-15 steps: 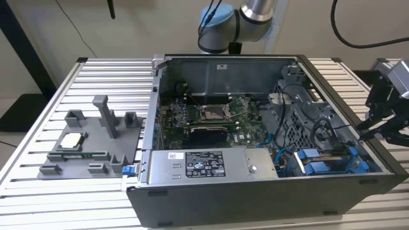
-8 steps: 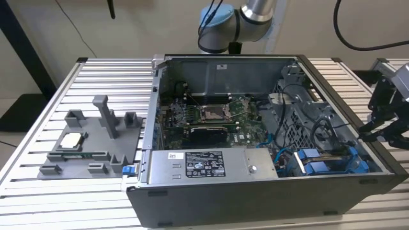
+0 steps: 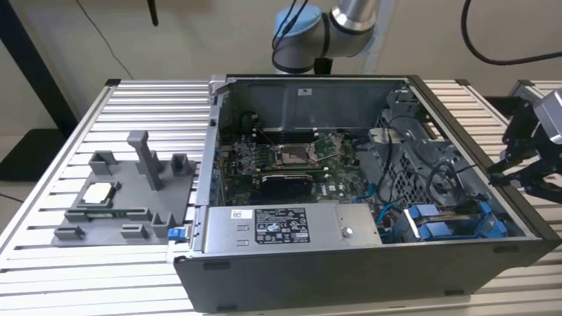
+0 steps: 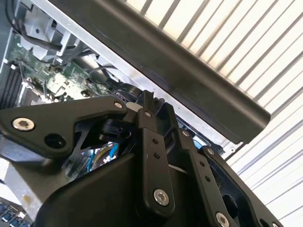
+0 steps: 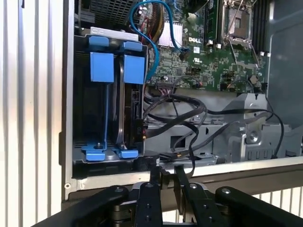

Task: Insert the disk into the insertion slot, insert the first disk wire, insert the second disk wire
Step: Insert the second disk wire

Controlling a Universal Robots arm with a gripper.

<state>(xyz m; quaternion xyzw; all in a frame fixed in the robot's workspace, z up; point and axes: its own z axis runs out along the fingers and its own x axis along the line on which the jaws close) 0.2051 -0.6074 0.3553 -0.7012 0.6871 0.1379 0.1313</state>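
Observation:
Two blue carriers (image 5: 134, 68) stand side by side in the grey drive cage, the insertion slot (image 5: 109, 32), at the near right corner of the open computer case (image 3: 436, 227). Which of them holds the disk I cannot tell. Loose black wires (image 5: 189, 118) run from the motherboard area toward the cage, and a blue wire (image 5: 151, 28) loops above them. My gripper (image 5: 168, 176) hangs just outside the case's side wall, level with the cage, at the exterior view's right (image 3: 518, 172). Its fingers stand a narrow gap apart with nothing between them (image 4: 144, 106).
The case lies open on a slatted aluminium table (image 3: 149, 99). Inside are the motherboard (image 3: 290, 158) and a labelled power supply (image 3: 281, 230). A grey fixture plate (image 3: 123, 197) with posts and small parts sits on the exterior view's left. The dark case rim (image 4: 189, 71) runs close to my fingers.

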